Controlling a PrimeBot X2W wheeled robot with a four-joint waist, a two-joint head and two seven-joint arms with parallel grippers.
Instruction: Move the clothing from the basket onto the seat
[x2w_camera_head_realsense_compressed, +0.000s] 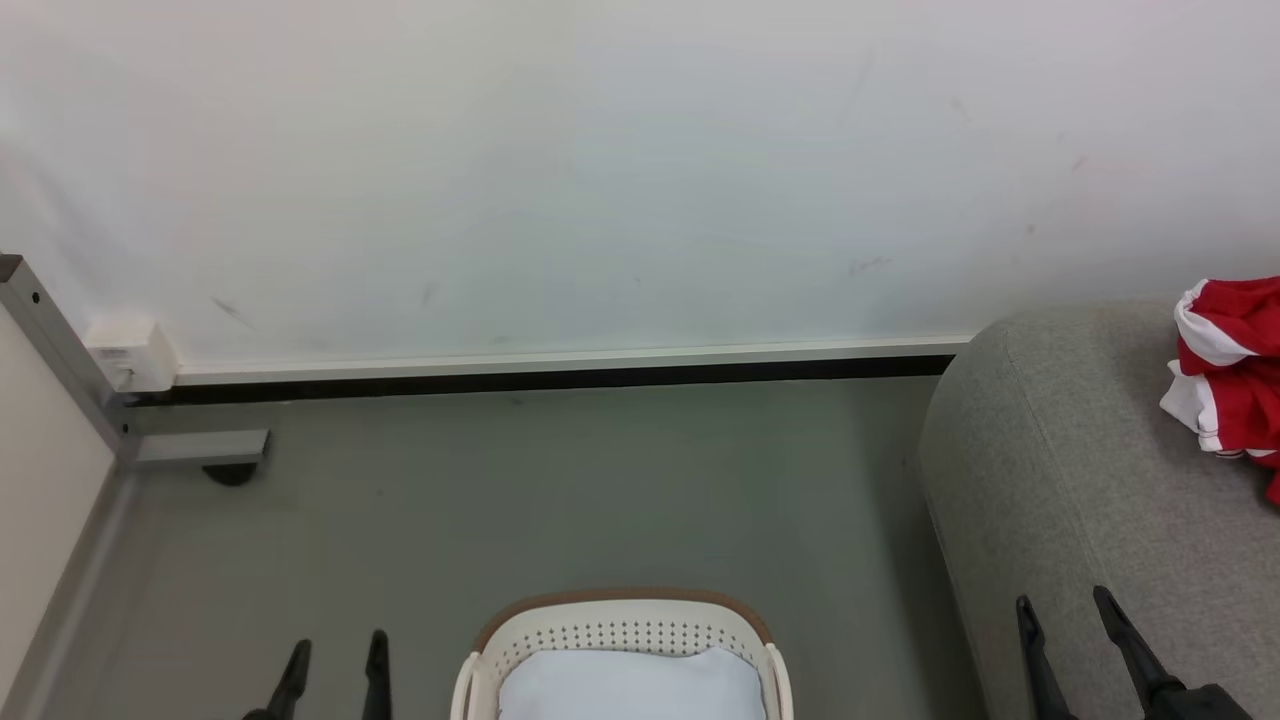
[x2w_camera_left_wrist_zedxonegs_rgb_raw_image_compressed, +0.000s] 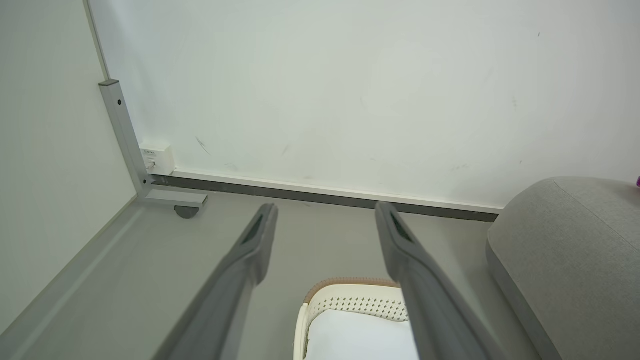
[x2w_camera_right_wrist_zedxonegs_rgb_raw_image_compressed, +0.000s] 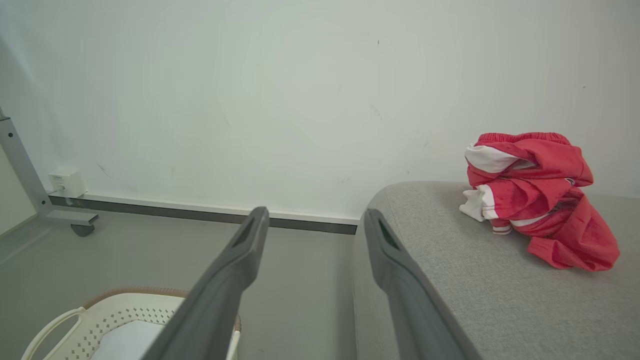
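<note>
Grey floor (x2w_camera_head_realsense_compressed: 560, 480) under white wall (x2w_camera_head_realsense_compressed: 600, 180): basket (x2w_camera_head_realsense_compressed: 620, 602), part seen, showing plain white cloth (x2w_camera_head_realsense_compressed: 630, 685), no red; left tool (x2w_camera_head_realsense_compressed: 335, 648) and right tool (x2w_camera_head_realsense_compressed: 1065, 602) both spread, empty. Resting on seat (x2w_camera_head_realsense_compressed: 1080, 480) toward its wall-side edge, clothing (x2w_camera_head_realsense_compressed: 1232, 372) bunched, elastic hem uppermost, long axis unclear; transfer judged done, next move merely checking basket.

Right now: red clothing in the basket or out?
Out. The clothing lies bunched on the seat; the basket, as far as visible, holds a white cloth.
</note>
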